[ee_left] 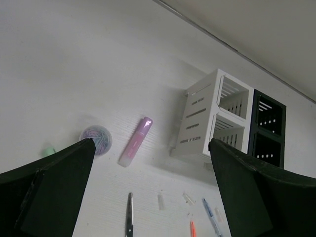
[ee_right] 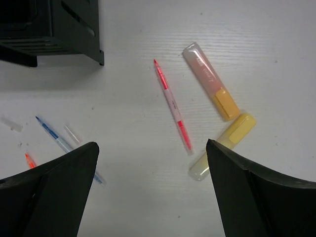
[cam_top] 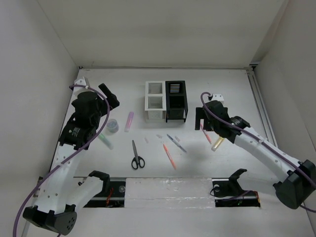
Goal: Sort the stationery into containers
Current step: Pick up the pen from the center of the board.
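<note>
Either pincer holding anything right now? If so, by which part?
Nothing held: left pincer and right pincer are both open and empty.

Two organizers (cam_top: 154,114) (cam_top: 176,114), four highlighters (cam_top: 129,121) (cam_top: 105,141) (ee_right: 211,81) (ee_right: 223,146), three pens (ee_right: 172,105) (cam_top: 169,156) (cam_top: 177,143), one scissors (cam_top: 137,155), one round piece (cam_top: 112,126)

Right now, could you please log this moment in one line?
left gripper open, empty | right gripper open, empty, above red pen | scissors, pink highlighter loose on table

Between the left gripper's (ee_left: 150,145) fingers, the scissors (ee_left: 129,217) were cut off by the lower edge, with only the blades showing. A green highlighter (ee_left: 48,150) peeked from behind one finger. Beyond the right gripper (ee_right: 150,145), the black organizer (ee_right: 74,29) was cropped, and an orange pen (ee_right: 30,160) lay mostly hidden behind a finger.
</note>
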Controlling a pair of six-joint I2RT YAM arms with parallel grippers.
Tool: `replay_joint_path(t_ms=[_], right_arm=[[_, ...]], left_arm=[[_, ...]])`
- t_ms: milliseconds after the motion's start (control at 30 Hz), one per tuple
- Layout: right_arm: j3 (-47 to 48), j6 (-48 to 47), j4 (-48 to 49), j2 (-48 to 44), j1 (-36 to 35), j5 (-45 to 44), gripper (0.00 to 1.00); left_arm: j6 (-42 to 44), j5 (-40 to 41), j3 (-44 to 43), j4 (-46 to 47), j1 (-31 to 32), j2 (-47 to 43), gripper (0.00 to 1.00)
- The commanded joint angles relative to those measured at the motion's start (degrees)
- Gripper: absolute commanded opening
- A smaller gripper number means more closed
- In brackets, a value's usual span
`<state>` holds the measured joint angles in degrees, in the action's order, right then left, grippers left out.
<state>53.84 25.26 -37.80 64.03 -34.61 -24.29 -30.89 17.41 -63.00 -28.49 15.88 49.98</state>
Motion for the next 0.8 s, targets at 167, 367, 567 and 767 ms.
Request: replay_joint_path(t_ms=[167,367,567,767], right_arm=[[-4.19,0.67,11.34,6.8,4.36,8.2,0.93],[-7.09,-1.08,15.56,9.97,7.62,12.34,0.9],[-8.31,-2.49,16.7,14.97,11.93,15.24,0.89],[-8.32,-3.02,16.71,18.76,12.46,16.74,0.83]], left_arm=[[1.54,-2.47,-0.37,2.74,1.0,-1.72,1.0],[2.07,-4.48,-0.37,2.74,1.0,-2.25,1.0],[2.59,-5.02,-0.37,2.74,1.0,-2.78,1.0],[2.59,-5.02,-0.37,2.74,1.0,-3.31,1.0]])
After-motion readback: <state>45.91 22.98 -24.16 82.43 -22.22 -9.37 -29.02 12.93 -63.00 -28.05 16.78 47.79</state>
